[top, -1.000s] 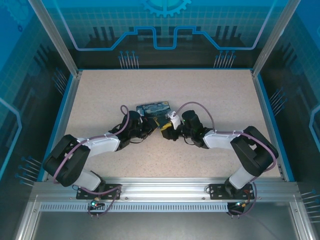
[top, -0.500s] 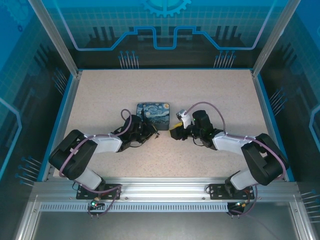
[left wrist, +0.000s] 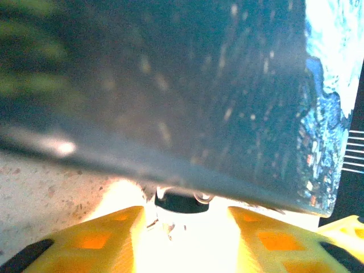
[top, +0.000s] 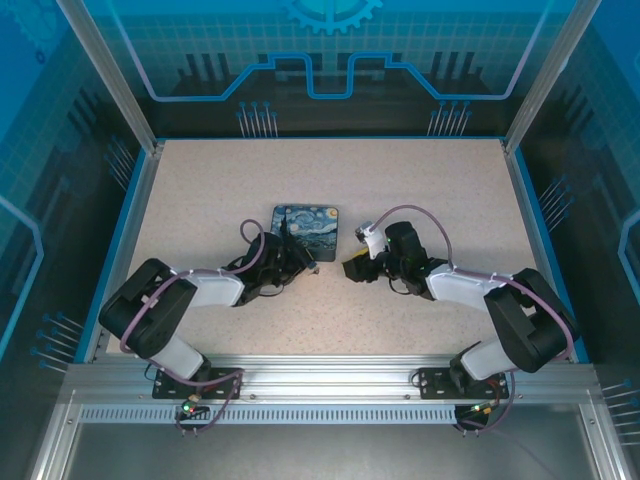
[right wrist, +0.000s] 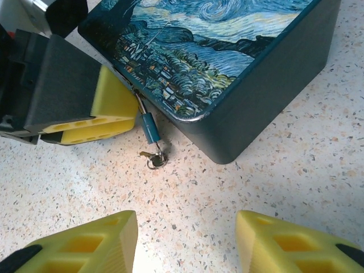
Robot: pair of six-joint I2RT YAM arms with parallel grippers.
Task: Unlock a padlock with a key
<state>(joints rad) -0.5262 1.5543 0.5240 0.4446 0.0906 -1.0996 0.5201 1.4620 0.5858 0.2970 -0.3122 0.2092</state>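
The right tool [right wrist: 185, 227] is nearest in the right wrist view. Its two yellow fingers [right wrist: 96, 242] stand wide apart and hold nothing.

Just past them, the key [right wrist: 153, 160] is down low on the table [right wrist: 296, 182]. It touches the bottom of the padlock [right wrist: 149, 128]. I cannot tell if it is pushed into the lock or only leans on it. The padlock is small and blue-green. Its thin loop goes up to the edge of the tin [right wrist: 227, 68], at about the middle of the tin's near side.

The left tool [right wrist: 122, 116] is at about 9 o'clock from the padlock, right beside the loop and against the tin. In the left wrist view the left tool [left wrist: 185, 219] has its fingers apart too, with nothing held between them.

In the top view the tin [top: 305, 225] sits at 12 o'clock from the two tools.

What has changed: a second ago both tools were bunched close together at the tin's near edge. Now the right tool [top: 352, 270] has pulled back toward 3 o'clock, and the left tool [top: 303, 262] stays by the near side. So the key has been let go. I think the lock is not open yet, because the loop looks hooked on the tin. Someone may need to grab the key again and turn it.

Count: two tools, one padlock, one key, one tin.
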